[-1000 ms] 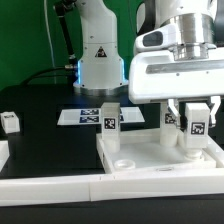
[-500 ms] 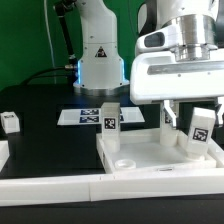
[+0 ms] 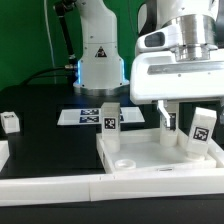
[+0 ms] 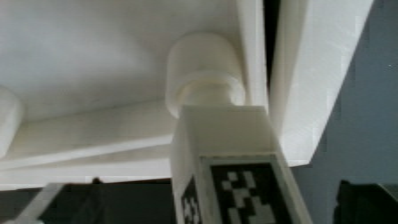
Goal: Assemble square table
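**Gripper** [image 3: 203,112]: hanging over the tabletop's corner at the exterior view's right, open around the tilted leg [image 3: 205,133] between the fingers. Fingertips visible on either side of the leg in the exterior view and showing at the lower corners of the wrist view. Judging the release from the leg leaning off vertical directly under the hand.

**Tilted leg:** tilting with its upper end toward the exterior view's right and showing its black-white tag to the camera. Filling the middle of the wrist view [image 4: 228,150], tag nearest the lens, rounded far end pointing at the white inner face of the tabletop [image 4: 89,70]. Not possible to tell whether that end is touching the surface.

**Tabletop** [image 3: 160,158]: lying flat on the black table [image 3: 45,140] with the raised rim facing up, occupying the exterior view's lower right. Carrying a round boss [image 3: 123,161] near its front corner on the exterior view's left.

**Corner leg** [image 3: 109,117]: standing upright at the tabletop's far corner on the exterior view's left, tag facing the camera.

**Rear leg** [image 3: 168,119]: standing at the far rim, just beside the tilted leg and partly covered by the gripper body.

**Loose leg** [image 3: 10,122]: resting on the black table at the exterior view's left edge, well apart from the tabletop.

**Marker board** [image 3: 82,115]: lying flat on the black table behind the corner leg, in front of the robot base [image 3: 100,55].

**Border bar** [image 3: 50,186]: running along the front of the scene, just beside the tabletop's near rim.
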`<action>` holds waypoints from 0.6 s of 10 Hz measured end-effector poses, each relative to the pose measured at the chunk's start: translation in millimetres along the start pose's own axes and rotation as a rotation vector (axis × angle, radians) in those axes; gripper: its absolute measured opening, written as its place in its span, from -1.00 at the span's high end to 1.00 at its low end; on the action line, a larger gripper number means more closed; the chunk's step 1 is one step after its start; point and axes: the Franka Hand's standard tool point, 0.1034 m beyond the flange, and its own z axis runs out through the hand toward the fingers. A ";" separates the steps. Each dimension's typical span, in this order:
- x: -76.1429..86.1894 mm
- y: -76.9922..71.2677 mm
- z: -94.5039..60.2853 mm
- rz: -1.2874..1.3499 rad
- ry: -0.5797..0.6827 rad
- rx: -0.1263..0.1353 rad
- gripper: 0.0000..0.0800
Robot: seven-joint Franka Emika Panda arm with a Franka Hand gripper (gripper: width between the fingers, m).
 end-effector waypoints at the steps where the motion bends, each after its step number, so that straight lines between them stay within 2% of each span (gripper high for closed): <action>1: 0.0 0.0 0.0 -0.003 0.000 0.000 -0.62; 4: 0.0 0.0 0.0 -0.012 0.000 0.000 -0.62; 5: -1.9 -2.0 0.8 -0.012 -0.031 -0.002 -0.62; 6: 4.5 -8.6 -3.1 -0.008 -0.115 -0.003 -0.62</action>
